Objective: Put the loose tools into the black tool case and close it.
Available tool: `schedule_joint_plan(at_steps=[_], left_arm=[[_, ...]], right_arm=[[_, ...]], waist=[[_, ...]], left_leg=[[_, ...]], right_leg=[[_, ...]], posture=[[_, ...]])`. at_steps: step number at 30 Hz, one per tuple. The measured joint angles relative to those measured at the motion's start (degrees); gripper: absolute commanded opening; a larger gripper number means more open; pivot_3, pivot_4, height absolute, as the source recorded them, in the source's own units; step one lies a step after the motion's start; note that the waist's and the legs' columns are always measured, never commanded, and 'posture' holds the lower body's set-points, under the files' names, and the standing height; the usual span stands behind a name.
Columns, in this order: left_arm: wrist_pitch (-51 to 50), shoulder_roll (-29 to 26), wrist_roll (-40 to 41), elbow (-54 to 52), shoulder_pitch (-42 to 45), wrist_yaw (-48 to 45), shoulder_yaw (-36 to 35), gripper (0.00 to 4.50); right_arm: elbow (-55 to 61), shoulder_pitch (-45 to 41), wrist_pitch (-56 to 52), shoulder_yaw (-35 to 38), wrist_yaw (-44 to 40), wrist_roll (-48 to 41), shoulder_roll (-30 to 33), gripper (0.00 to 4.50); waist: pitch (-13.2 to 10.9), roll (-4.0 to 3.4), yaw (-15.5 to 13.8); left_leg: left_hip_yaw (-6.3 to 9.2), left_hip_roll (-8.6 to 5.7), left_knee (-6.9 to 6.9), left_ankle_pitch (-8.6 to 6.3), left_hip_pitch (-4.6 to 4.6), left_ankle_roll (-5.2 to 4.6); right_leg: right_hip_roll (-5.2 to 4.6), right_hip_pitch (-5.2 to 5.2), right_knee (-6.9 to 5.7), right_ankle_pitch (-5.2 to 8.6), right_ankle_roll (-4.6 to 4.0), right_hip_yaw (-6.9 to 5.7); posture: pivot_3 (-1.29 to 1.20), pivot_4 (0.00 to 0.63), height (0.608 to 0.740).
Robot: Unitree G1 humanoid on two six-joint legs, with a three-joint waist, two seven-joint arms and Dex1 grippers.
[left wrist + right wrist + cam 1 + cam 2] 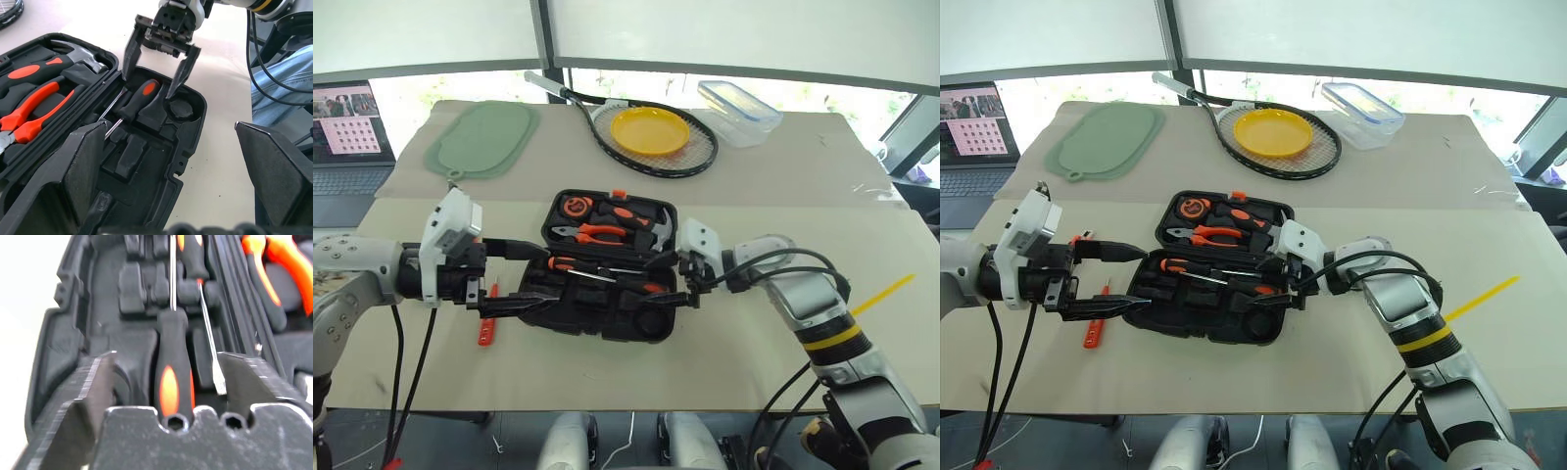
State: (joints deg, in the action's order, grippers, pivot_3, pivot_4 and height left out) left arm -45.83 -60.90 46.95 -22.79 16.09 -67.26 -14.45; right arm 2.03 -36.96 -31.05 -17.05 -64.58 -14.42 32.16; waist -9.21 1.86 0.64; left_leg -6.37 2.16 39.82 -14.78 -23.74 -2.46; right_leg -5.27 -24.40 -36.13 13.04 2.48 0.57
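black tool case (607, 318) lies open on the worktop (724, 362). left gripper (524, 277) at its left end, jaws released, empty. right gripper (152, 68) at its right end, jaws released astride a black-orange screwdriver (139, 98) lying in the near half. orange utility knife (486, 328) loose on the worktop beside the case. far half holds pliers (602, 233) and hammer (656, 230).

A robot test bench in a lab or office-like room; a table (607, 372) covered in plain beige sheeting stands below large bright windows (724, 34); an open laptop (350, 137) sits at its left edge (screen showing a grid of small images); unrelated props lie on it: green mat (481, 139), racket (636, 132), yellow plate (649, 130), clear lidded box (737, 111).
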Motion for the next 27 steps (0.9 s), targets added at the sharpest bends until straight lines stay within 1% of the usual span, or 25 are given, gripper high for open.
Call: schedule_joint_plan(at_steps=[1, 4, 7, 8, 9, 10, 14, 16, 21, 27], left_arm=[[0.5, 0.1, -0.3, 0.3, 0.1, 0.0, 0.0, 4.5], [1.3, 0.5, -0.9, 0.7, 0.1, 0.1, 0.5, 4.5], [1.9, 0.8, -1.6, 0.8, 0.1, 0.1, 1.5, 4.5], [2.0, 0.8, -1.6, 1.0, 0.1, 0.0, 1.5, 4.5], [2.0, 0.8, -1.7, 1.0, 0.1, 0.0, 1.5, 4.5], [2.0, 0.8, -1.7, 1.0, 0.1, -0.1, 1.5, 4.5], [2.0, 0.8, -1.9, 1.0, 0.1, -0.4, 1.5, 4.5], [2.0, 0.8, -2.0, 1.1, 0.1, -0.5, 1.5, 4.5], [2.0, 0.8, -2.3, 1.1, 0.1, -0.8, 1.5, 4.5], [2.1, 0.8, -2.9, 1.1, 0.0, -0.9, 1.5, 4.5]], right_arm=[[0.5, -0.1, -0.7, 0.7, 0.9, -0.4, -0.2, 4.28], [0.6, -0.3, -1.0, 2.4, 4.1, -0.4, -3.0, 3.43], [-0.8, -0.5, -1.3, 2.2, 6.2, -0.2, -4.6, 2.28], [-1.1, -0.5, -1.3, 2.1, 6.4, 0.0, -4.8, 1.94], [-1.4, -0.5, -1.4, 2.0, 6.8, 0.2, -5.1, 1.7], [-1.7, -0.5, -1.4, 1.8, 7.4, 0.5, -5.7, 1.31], [-2.8, -0.4, -1.4, 0.5, 8.5, 1.3, -7.3, 0.05], [-2.7, -0.4, -1.6, -0.6, 8.6, 1.8, -8.4, 0.05], [-2.4, -0.1, -1.8, -4.2, 8.6, 3.7, -8.5, 0.05], [-1.6, -1.1, 2.2, -8.3, 8.5, 9.0, -6.9, 0.05]], waist=[[0.0, 0.0, 0.0], [0.0, 0.0, 0.0], [0.0, 0.0, 0.0], [0.0, 0.0, 0.0], [0.0, 0.0, 0.0], [0.0, 0.0, 0.0], [0.0, -0.01, 0.1], [0.0, -0.01, 0.1], [0.0, -0.01, 0.0], [0.0, -0.02, 0.1]], left_leg=[[0.0, 0.0, 0.0, 0.0, 0.0, 0.0], [-0.01, 0.0, 0.0, 0.01, 0.01, 0.02], [-0.06, -0.01, -0.01, 0.02, -0.01, 0.04], [-0.07, -0.01, -0.01, 0.02, -0.01, 0.04], [-0.08, -0.01, -0.01, 0.02, -0.01, 0.04], [-0.08, -0.01, 0.0, 0.02, -0.01, 0.04], [-0.08, 0.0, -0.01, 0.02, -0.01, 0.04], [-0.07, 0.01, -0.01, 0.02, -0.01, 0.04], [-0.08, 0.0, 0.0, 0.02, 0.0, 0.03], [-0.08, 0.0, -0.01, 0.02, 0.13, 0.03]], right_leg=[[0.0, 0.01, 0.0, 0.0, 0.0, -0.01], [0.01, 0.0, -0.02, 0.0, 0.0, -0.01], [0.0, -0.01, 0.0, 0.0, 0.0, -0.01], [0.0, -0.01, 0.0, 0.0, 0.0, -0.01], [0.0, -0.01, 0.01, 0.0, 0.0, -0.01], [0.0, -0.01, 0.0, 0.0, 0.0, -0.01], [0.01, -0.02, -0.01, 0.0, -0.01, 0.0], [0.01, -0.02, -0.01, 0.0, -0.01, 0.0], [0.0, 0.0, -0.01, 0.0, 0.0, -0.01], [0.0, 0.07, -0.04, 0.01, -0.02, -0.01]], posture=[[0.0, 0.15, 0.738], [0.0, 0.15, 0.738], [0.0, 0.15, 0.738], [0.0, 0.15, 0.738], [0.0, 0.15, 0.738], [0.0, 0.15, 0.738], [0.0, 0.15, 0.738], [0.0, 0.15, 0.738], [0.0, 0.15, 0.738], [0.0, 0.15, 0.738]])
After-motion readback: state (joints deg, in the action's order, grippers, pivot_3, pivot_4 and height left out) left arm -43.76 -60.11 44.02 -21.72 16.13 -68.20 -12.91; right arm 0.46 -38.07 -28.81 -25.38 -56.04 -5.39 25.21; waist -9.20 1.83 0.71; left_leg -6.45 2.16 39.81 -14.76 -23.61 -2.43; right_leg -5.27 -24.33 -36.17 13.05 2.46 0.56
